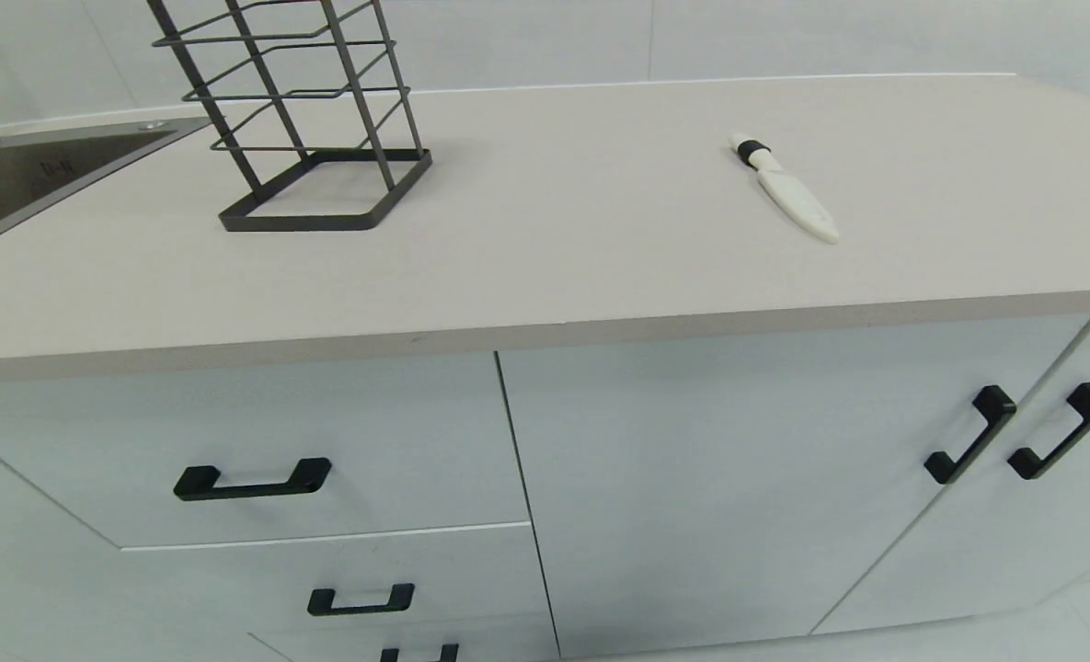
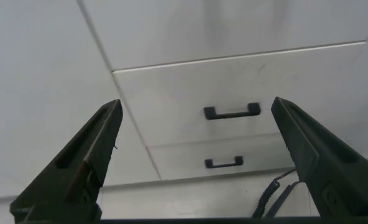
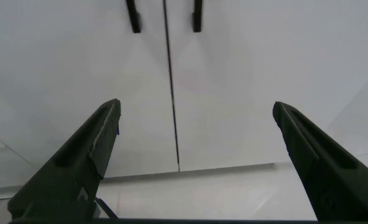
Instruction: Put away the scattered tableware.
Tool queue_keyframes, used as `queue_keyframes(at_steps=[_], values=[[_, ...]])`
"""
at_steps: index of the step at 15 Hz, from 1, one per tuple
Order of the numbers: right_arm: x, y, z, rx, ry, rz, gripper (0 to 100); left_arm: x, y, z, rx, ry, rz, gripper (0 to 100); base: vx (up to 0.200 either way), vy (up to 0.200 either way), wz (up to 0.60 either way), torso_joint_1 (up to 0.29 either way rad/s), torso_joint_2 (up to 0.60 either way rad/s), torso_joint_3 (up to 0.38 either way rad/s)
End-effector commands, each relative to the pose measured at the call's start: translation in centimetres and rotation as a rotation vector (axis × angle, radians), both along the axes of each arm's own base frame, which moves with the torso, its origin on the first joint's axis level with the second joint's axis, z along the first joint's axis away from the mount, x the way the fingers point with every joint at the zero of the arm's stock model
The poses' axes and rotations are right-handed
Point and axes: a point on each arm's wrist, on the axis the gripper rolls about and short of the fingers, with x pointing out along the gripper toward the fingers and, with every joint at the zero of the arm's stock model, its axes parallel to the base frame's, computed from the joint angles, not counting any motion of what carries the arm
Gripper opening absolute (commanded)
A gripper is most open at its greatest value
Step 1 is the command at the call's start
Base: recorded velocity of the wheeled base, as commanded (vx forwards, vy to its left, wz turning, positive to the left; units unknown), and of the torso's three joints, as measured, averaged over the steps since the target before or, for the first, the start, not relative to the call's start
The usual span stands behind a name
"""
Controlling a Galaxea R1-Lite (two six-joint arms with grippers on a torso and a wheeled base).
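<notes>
The one loose piece is a white knife (image 1: 784,187) with a black band at its handle. It lies flat on the right part of the table (image 1: 554,267), pointing toward the near right and well back from the near edge.

Both hands are low, facing the cabinet fronts. The left hand (image 2: 196,102) is spread wide open with nothing in it, in front of the drawers (image 2: 232,112). The right hand (image 3: 196,102) is just as open and empty, before the paired door handles (image 3: 133,15).

I see several risks:
- **Table lip:** an arm rising from down there could catch the overhang.
- **Sliding the knife:** it is slim and flat on a smooth top, so closing fingers may push it along instead of lifting it, possibly toward the edge.
- **Weak grip:** pinching the tapered end rather than the handle would probably let it swing or slip.

The dark wire rack (image 1: 298,222) stands far left, well apart from the knife, so any carry is long. The rack looks light and open at its base, so a knock could shift it, or the knife might drop through. The sink (image 1: 20,179) sits at the far left corner. Nothing lies between knife and rack.
</notes>
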Motion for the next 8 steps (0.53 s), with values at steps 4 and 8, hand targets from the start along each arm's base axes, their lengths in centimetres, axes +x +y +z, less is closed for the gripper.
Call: queue_keyframes(at_steps=[4, 8], values=[[0.01, 0.00, 0.00, -0.002, 0.001, 0.000, 100, 0.01, 0.00, 0.01, 0.002, 0.001, 0.000, 100, 0.150, 0.000, 0.00, 0.004, 0.00, 0.004], [0.01, 0.00, 0.00, 0.002, 0.001, 0.000, 100, 0.01, -0.01, 0.01, 0.002, 0.001, -0.002, 100, 0.000, 0.000, 0.30, 0.006, 0.00, 0.001]])
